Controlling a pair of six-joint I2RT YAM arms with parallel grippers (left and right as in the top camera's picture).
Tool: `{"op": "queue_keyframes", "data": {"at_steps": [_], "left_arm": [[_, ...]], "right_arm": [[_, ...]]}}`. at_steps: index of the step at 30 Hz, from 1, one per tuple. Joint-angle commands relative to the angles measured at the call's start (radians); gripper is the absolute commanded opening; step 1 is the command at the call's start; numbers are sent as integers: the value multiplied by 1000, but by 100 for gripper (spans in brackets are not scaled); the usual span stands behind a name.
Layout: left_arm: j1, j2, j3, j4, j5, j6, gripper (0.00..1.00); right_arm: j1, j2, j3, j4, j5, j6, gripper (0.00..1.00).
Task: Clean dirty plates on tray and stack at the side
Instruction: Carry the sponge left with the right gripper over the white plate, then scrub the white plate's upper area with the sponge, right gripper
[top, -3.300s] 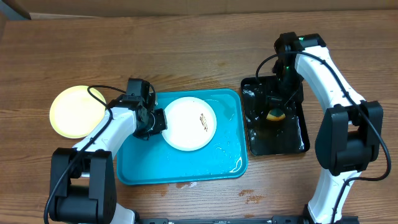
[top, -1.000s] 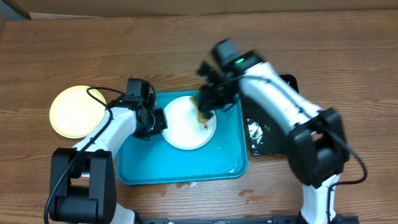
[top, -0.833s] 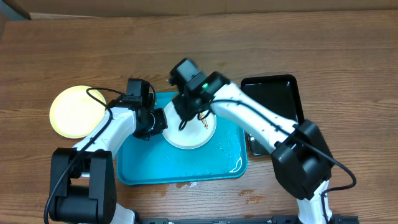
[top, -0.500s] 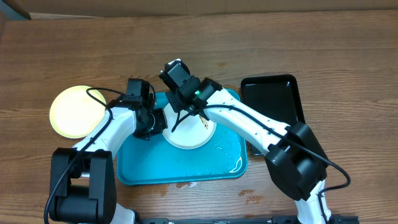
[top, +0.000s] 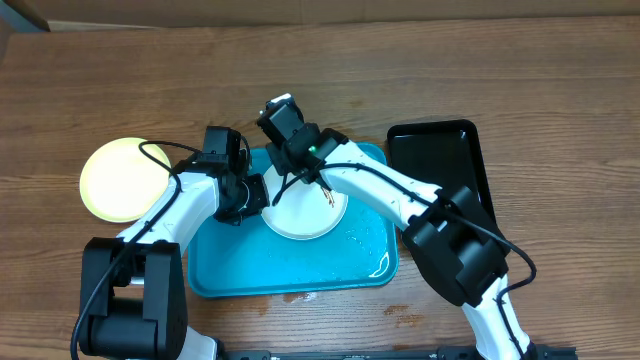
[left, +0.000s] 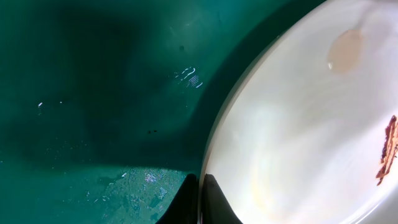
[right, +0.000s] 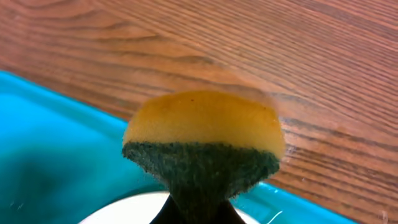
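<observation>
On tray (top: 300, 268): white plate (top: 300, 215), lying flat in the upper middle; small dark smear (top: 328, 197) on its right part.
Tray edges: raised rim all around; top edge of the white plate near the far rim, its left edge well away from the left rim; wet bare floor free below and to the right of the plate.
Left of tray: yellow plate (top: 120, 180) on the table (top: 300, 70), apart from the tray rim.
Right of tray: black tray (top: 440, 155), just beside the rim, partly under the right arm.
Far side: wide open wood behind both trays.
Left gripper (left: 200, 198): almost closed, with only the plate rim between the fingers (left: 219, 205); clamps the left edge of the white plate, tips low over the tray floor.
Right gripper (right: 194, 210): closed tight on sponge (right: 202, 146), pinching the green rough side, yellow side pointing away; placed over the far-left part of the white plate, near the far tray rim; contact with the plate not possible to tell.
Between grippers: close together, little free room over the left side of the plate.
</observation>
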Motion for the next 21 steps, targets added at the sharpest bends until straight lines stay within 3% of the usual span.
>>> {"op": "queue_keyframes", "data": {"at_steps": [1,21], "left_arm": [[-6,11,8,-7,4,-6,4],[-6,11,9,-9,3,-6,4]], "right_arm": [[-28,32,3,14,21,25,4],[-61,46,-54,15,59,73,4]]}}
